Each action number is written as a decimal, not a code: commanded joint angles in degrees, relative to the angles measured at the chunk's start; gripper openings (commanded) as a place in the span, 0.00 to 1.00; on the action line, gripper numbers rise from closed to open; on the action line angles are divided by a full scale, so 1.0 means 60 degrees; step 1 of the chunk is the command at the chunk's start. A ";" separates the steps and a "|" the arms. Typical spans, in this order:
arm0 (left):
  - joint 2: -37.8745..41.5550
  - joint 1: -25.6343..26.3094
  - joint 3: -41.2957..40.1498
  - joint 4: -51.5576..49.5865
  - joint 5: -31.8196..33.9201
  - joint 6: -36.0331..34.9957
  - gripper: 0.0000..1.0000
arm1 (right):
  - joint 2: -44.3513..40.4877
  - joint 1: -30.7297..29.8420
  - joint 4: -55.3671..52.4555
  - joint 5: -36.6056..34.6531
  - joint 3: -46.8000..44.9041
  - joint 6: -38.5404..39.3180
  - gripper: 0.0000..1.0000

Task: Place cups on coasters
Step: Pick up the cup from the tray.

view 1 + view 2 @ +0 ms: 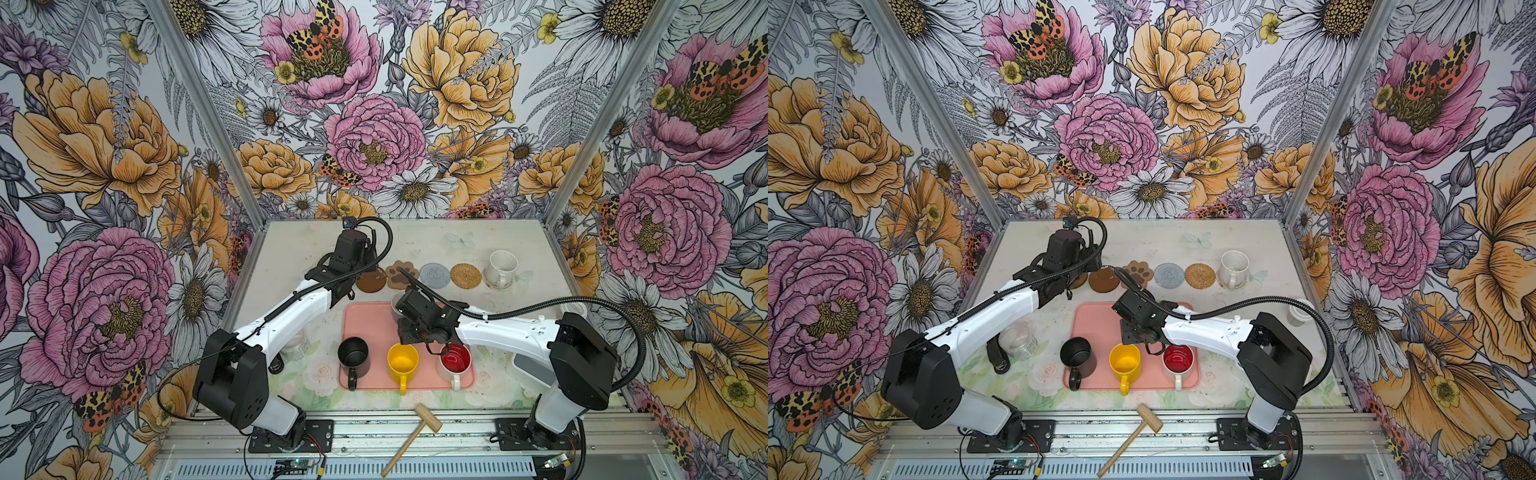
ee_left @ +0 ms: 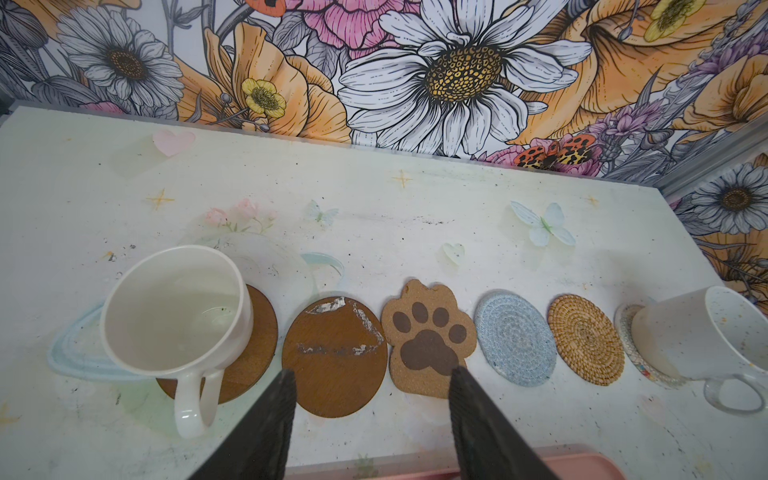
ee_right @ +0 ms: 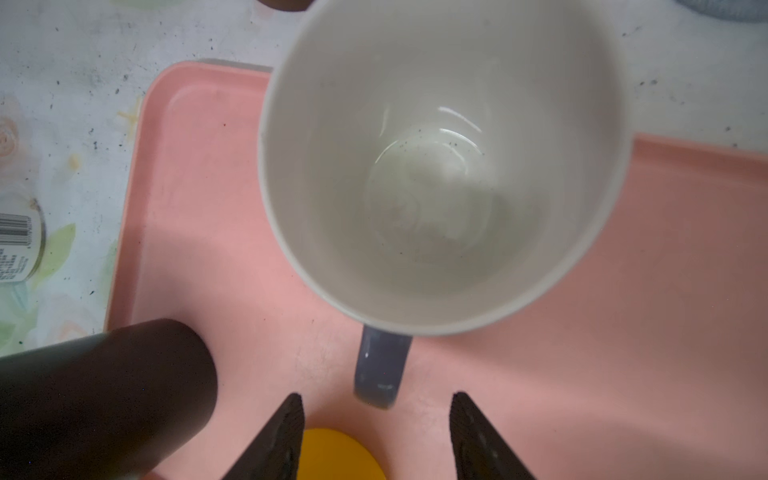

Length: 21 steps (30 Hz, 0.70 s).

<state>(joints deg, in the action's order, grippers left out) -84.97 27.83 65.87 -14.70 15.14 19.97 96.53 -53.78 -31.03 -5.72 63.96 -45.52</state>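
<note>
Left gripper [image 2: 372, 374] hovering over second brown disc [image 2: 332, 357] and paw coaster [image 2: 428, 336], jaws standing apart, gripping nothing. White mug [image 2: 174, 311] sitting off-centre on first brown disc [image 2: 255, 345]. Speckled white mug [image 2: 685, 336] resting on pale patterned coaster [image 2: 627, 332]. Right gripper [image 3: 376, 398] hanging over pink tray [image 3: 187, 208], jaws parted, lavender mug [image 3: 440, 166] handle pointing toward gap, not clamped. Black mug [image 1: 353, 353], yellow mug [image 1: 402, 361], red-lined mug [image 1: 456, 359] standing on tray
</note>
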 commanded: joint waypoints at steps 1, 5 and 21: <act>0.0158 -0.0084 -0.0176 0.0231 -0.0150 -0.0003 0.61 | 0.0264 0.0151 -0.0022 -0.0192 0.0228 -0.0176 0.56; 0.0172 -0.0086 -0.0195 0.0276 -0.0157 -0.0003 0.61 | 0.0421 0.0279 -0.0009 -0.0414 0.0418 -0.0111 0.54; -0.0046 -0.0171 -0.0129 0.0256 -0.0252 -0.0007 0.61 | 0.1001 0.0694 0.0015 -0.0471 0.1014 0.0135 0.47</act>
<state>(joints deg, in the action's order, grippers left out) -84.97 27.31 65.87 -14.26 14.87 19.97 100.86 -50.28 -31.07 -7.25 68.38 -45.15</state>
